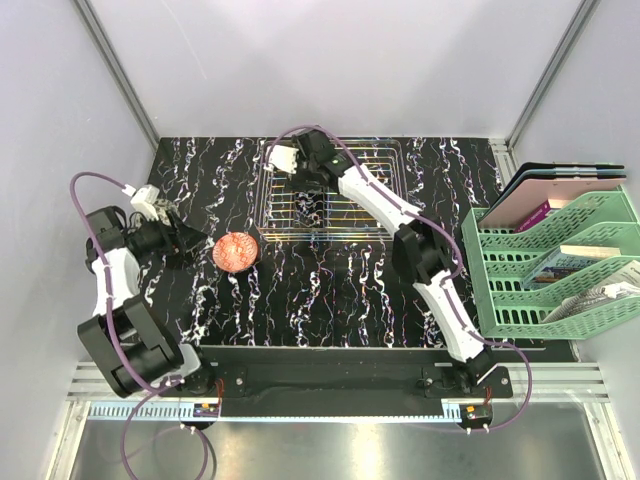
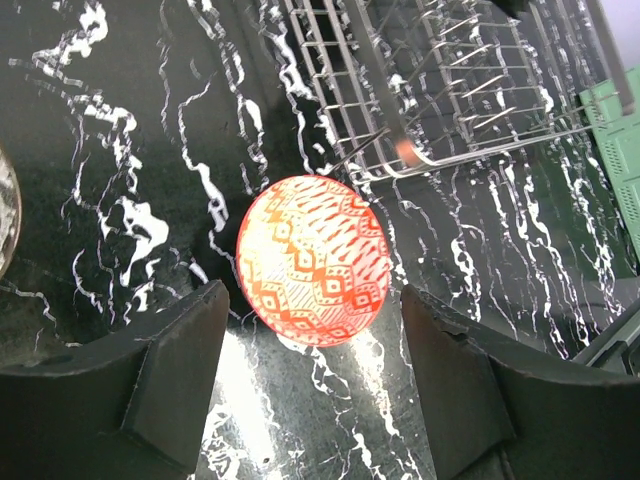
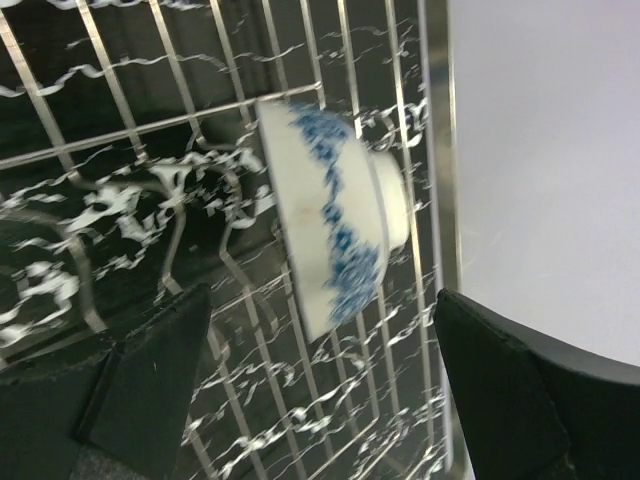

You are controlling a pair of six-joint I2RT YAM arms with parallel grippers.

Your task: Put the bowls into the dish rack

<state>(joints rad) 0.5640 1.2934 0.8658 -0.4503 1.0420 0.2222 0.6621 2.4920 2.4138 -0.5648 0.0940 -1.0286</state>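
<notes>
A red-orange patterned bowl (image 1: 237,252) lies on the black marbled table, left of the middle. In the left wrist view the bowl (image 2: 313,260) sits just ahead of my left gripper (image 2: 315,400), between the lines of its open jaws and not touched. The left gripper (image 1: 190,245) is to the bowl's left. The wire dish rack (image 1: 335,190) stands at the back centre. My right gripper (image 1: 312,166) hovers over its left part, open and empty (image 3: 320,400). A white bowl with a blue pattern (image 3: 335,225) stands on edge among the rack wires (image 3: 130,130), just beyond the fingertips.
Green stacked plastic trays (image 1: 545,265) with papers stand at the right edge. The rack's near corner (image 2: 400,160) lies just beyond the red bowl. A pale round rim (image 2: 6,210) shows at the far left of the left wrist view. White walls enclose the table.
</notes>
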